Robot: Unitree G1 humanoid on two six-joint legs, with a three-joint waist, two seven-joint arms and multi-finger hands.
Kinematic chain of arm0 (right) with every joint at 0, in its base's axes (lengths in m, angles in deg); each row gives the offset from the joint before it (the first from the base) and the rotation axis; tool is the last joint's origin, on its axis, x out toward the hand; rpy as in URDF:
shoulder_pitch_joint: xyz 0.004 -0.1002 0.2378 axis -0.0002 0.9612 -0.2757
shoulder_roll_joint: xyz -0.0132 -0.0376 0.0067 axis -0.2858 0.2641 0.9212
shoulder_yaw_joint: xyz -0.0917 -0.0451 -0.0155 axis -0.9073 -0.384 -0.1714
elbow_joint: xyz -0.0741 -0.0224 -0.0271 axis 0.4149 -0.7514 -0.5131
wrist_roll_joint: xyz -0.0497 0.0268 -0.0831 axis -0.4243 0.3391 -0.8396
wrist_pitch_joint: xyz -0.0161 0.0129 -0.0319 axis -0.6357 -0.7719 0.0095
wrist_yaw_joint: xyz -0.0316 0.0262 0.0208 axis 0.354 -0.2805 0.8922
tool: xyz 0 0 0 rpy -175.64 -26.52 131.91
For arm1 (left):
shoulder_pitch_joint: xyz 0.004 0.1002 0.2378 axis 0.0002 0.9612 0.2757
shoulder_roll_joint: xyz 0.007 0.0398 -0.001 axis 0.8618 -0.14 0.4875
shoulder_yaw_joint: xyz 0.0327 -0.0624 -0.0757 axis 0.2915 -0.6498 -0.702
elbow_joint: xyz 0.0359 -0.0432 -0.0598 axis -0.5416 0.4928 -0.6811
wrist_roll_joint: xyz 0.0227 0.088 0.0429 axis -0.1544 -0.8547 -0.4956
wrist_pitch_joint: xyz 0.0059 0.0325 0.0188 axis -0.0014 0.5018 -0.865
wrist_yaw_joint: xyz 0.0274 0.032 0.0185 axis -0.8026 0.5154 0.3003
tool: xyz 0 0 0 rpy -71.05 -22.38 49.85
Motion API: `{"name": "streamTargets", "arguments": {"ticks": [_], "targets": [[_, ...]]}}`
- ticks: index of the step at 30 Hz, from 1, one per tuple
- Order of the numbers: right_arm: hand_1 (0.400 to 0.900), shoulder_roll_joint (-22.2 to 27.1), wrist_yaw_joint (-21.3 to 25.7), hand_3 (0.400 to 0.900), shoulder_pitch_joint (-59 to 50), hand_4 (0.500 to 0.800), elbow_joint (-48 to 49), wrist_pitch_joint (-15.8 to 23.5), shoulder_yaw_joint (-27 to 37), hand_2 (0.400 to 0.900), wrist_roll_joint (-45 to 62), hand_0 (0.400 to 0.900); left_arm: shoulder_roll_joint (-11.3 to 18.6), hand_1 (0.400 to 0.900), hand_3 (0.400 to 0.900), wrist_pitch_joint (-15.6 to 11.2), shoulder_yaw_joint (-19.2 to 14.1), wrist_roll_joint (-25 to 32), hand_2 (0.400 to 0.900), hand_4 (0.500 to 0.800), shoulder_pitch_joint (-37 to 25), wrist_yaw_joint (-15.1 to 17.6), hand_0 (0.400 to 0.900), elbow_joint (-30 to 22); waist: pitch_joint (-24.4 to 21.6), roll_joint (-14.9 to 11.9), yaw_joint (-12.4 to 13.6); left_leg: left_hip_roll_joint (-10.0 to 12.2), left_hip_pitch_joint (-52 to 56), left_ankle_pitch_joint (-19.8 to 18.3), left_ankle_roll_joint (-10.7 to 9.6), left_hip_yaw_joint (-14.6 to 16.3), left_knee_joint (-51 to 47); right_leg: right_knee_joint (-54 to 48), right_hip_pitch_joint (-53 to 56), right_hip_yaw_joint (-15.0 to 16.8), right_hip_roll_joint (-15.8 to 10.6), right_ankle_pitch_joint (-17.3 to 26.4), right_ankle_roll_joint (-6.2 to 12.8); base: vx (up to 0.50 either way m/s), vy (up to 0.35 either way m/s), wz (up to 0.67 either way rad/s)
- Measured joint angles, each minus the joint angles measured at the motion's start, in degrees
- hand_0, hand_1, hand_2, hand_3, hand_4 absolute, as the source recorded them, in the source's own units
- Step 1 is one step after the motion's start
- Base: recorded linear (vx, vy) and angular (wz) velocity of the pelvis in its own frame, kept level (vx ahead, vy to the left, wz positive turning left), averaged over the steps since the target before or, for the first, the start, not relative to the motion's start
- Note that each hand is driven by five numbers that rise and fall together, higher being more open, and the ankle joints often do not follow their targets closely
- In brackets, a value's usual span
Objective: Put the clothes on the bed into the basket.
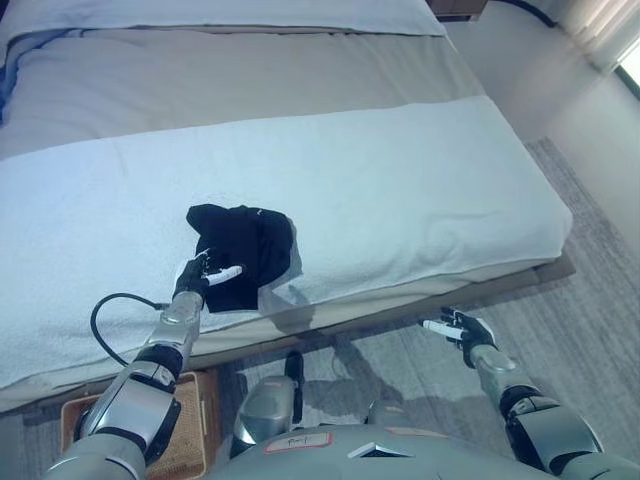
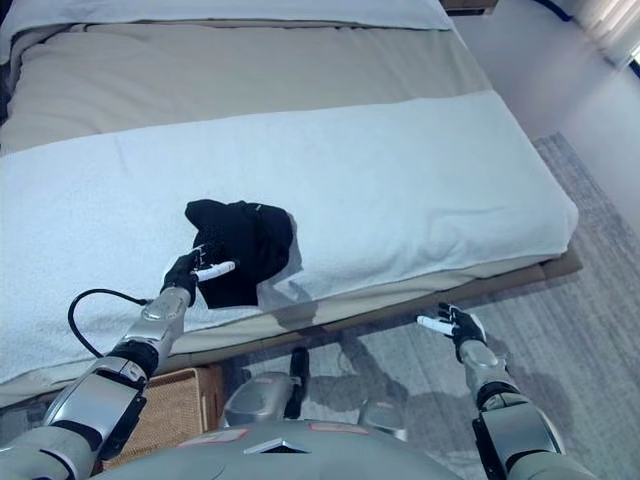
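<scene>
A black garment (image 1: 245, 245) lies bunched on the white blanket (image 1: 400, 190) near the bed's front edge, its right side slightly raised and casting a shadow. My left hand (image 1: 200, 275) is at the garment's lower left corner, fingers spread above the cloth with one white-tipped finger pointing across it. A woven basket (image 2: 175, 410) stands on the floor below the bed edge at lower left, partly hidden by my left arm. My right hand (image 1: 462, 328) hangs over the floor at lower right, fingers relaxed and holding nothing.
The bed fills most of the view, with a beige sheet (image 1: 250, 80) and a white cover at the far end. Grey carpet (image 1: 590, 300) runs along the bed's right side and front. A wooden bed frame (image 1: 555, 270) shows at the front right corner.
</scene>
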Motion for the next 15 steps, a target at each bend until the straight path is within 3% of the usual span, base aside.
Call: {"name": "streamTargets", "arguments": {"ticks": [3,6,9,12,13,15], "targets": [[0.9,0.1,-0.15,0.9,0.23,0.8,-0.37,-0.5,0.0,0.9,0.01,0.9,-0.12,0.9,0.9,-0.04,0.08,0.04,0.9,0.8,-0.57,0.19,0.9,-0.24,0.93,0.59,-2.63,-0.37,0.24,0.62,-0.19,-2.09,-0.59,-12.43,-1.65,-3.8,-1.87,-1.01,0.5,0.16,-0.11,0.57],[0.9,0.15,-0.51,0.9,0.37,0.8,-0.33,-0.55,-0.02,0.9,0.03,0.9,-0.51,0.9,0.9,-0.11,0.11,0.04,0.9,0.8,-1.33,0.41,0.9,-0.09,2.03,-0.13,-5.21,-1.28,0.38,1.27,-1.44,-4.92,-0.95,-26.71,-2.81,-4.18,-2.15,0.25,1.76,0.17,-0.094,0.54],[0.9,0.2,-0.55,0.9,0.5,0.8,-0.23,-0.52,0.05,0.9,0.05,0.9,-0.5,0.9,0.9,-0.22,0.08,0.04,0.9,0.8,-1.71,0.46,0.9,0.41,3.48,-1.59,-6.18,-1.77,1.2,0.95,-1.61,-7.52,-1.41,-33.27,-5.04,-3.78,-1.18,3.68,1.18,0.07,-0.079,0.31],[0.9,0.07,-0.54,0.9,1.16,0.8,-0.26,-0.44,0.04,0.9,0.09,0.9,-0.05,0.9,0.9,-0.23,0.03,0.04,0.9,0.8,-1.84,0.58,0.9,0.52,4.63,-4.58,-6.2,-3.02,0.75,-0.41,-5.08,-10.02,0.14,-33.75,-5.51,-1.82,0.11,5.55,-0.31,0.07,-0.102,0.4],[0.9,0.37,-0.48,0.9,1.08,0.8,-0.26,-0.4,0.25,0.9,0.13,0.9,-0.53,0.9,0.9,-0.33,-0.01,0.04,0.9,0.8,-1.84,1.01,0.9,0.51,5.1,-4.02,-6.95,-2.33,-0.58,-1.4,-6.62,-11.65,1.81,-33.39,-5.73,-0.02,1.19,6.53,-0.28,0.08,-0.149,0.33],[0.9,0.33,-0.57,0.9,0.38,0.8,-0.26,-0.4,0.23,0.9,0.12,0.9,-0.47,0.9,0.9,-0.25,-0.1,0.04,0.9,0.8,-1.56,1.14,0.9,0.89,5.52,-3.15,-6.7,0.07,-2.42,-1.92,-8.68,-12.09,3.97,-33.35,-6.29,-0.77,3.8,7.24,-0.76,0.04,-0.182,0.38]]}}
